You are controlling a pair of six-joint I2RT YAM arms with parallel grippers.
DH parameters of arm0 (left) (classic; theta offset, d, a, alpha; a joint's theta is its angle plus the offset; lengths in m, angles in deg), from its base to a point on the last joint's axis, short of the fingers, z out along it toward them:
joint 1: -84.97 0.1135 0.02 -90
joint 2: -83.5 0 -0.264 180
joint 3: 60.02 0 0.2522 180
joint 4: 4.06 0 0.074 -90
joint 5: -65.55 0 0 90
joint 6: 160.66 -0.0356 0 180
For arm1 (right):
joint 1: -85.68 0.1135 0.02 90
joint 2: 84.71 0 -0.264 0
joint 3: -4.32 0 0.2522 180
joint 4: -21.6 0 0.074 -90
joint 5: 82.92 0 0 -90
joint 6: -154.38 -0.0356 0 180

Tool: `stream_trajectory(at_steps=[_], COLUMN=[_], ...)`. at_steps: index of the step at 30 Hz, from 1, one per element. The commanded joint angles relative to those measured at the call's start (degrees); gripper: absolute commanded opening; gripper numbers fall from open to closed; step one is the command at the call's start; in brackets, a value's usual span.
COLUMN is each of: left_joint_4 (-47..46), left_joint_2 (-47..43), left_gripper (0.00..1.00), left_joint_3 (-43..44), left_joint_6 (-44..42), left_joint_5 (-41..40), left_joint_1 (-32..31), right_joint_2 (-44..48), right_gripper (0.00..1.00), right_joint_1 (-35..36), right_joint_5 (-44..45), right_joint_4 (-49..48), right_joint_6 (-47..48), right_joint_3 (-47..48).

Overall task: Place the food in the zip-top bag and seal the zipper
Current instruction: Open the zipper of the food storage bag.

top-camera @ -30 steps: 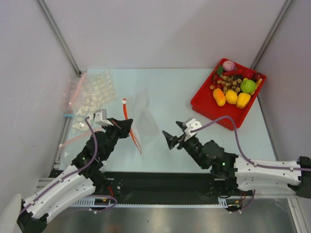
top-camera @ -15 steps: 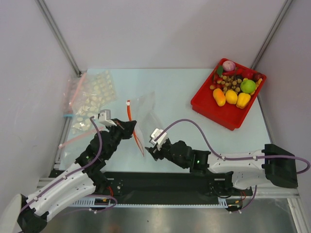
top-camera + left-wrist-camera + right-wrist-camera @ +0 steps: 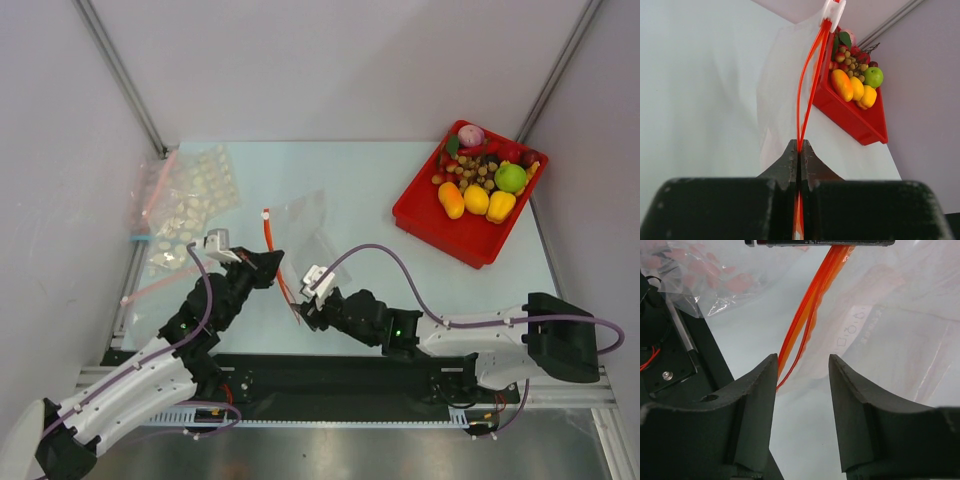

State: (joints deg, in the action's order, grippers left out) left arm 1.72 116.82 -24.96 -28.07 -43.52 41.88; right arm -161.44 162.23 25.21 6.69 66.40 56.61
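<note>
Two claws were at the zip-top bag [image 3: 305,222] on the counter [image 3: 350,175]: the left claw [image 3: 799,149] clenched on the zipper [image 3: 810,75], the right claw [image 3: 801,365] released, its jaws flanking that strip, apparently not touching it, while the food [image 3: 478,182] lay well apart in the red tray [image 3: 428,226].

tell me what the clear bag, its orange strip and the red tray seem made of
Zip-top bag: thin soft plastic film, glossy; see-through and creased. Zipper: likely firmer plastic, opaque red-orange; it holds as two narrow ribs. Tray: probably rigid moulded plastic, smooth red with a slight sheen.
</note>
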Motion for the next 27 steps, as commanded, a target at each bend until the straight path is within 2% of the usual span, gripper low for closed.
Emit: stream_trajectory(at_steps=[1, 8, 13, 15, 16, 17, 18, 19, 21, 22, 25, 27], left_joint_4=[-3.7, -4.1, -4.4, -4.8, -5.5, -6.0, -6.4, -6.9, -6.8, -6.1, -4.6, -4.8], left_joint_2=[-1.4, -0.6, -0.1, 0.3, 0.6, 1.0, 1.7, 2.2, 2.7, 2.7, 2.2, 1.1], left_gripper=[0.01, 0.02, 0.02, 0.03, 0.04, 0.05, 0.08, 0.26, 0.46, 0.61, 0.79, 0.82], left_joint_3=[-0.6, -0.4, -0.3, -0.4, -0.5, -0.5, -0.4, -0.2, 0.9, 1.4, 2.3, 2.2], left_joint_6=[1.2, 1.0, 0.8, 0.7, 0.7, 0.6, 0.0, -0.5, -1.8, -2.2, -3.0, -3.6], left_joint_5=[0.5, 0.8, 1.0, 1.6, 1.8, 2.5, 3.2, 3.9, 6.0, 6.6, 6.7, 7.1], left_joint_1=[-0.4, -0.6, -0.9, -1.0, -1.1, -1.1, -1.2, -1.2, -1.2, -1.1, -1.2, -1.2], right_joint_2=[-2.4, -6.7, -7.6, -7.2, -7.1, -7.0, -6.4, -6.1, -4.2, -3.2, 0.4, 2.6], right_gripper=[0.47, 0.41, 0.28, 0.27, 0.11, 0.02, 0.0, 0.0, 0.0, 0.0, 0.0, 0.0], right_joint_1=[0.4, 0.4, 0.4, 0.4, 0.4, 0.4, 0.4, 0.3, -0.8, -1.3, -4.2, -6.9], right_joint_5=[2.8, 7.5, 10.9, 10.6, 10.6, 10.9, 11.3, 11.4, 10.6, 10.1, 7.2, 4.7], right_joint_4=[-4.7, -4.3, -5.0, -5.3, -5.2, -5.0, -4.9, -5.0, -5.3, -5.3, -5.5, -5.4], right_joint_6=[-1.1, -0.5, 0.7, 1.3, 1.5, 1.6, 1.4, 1.2, -0.3, -1.1, -4.8, -7.6], right_joint_3=[2.9, 5.3, 5.7, 5.7, 5.6, 5.7, 5.4, 5.1, 3.7, 3.1, 0.5, -1.0])
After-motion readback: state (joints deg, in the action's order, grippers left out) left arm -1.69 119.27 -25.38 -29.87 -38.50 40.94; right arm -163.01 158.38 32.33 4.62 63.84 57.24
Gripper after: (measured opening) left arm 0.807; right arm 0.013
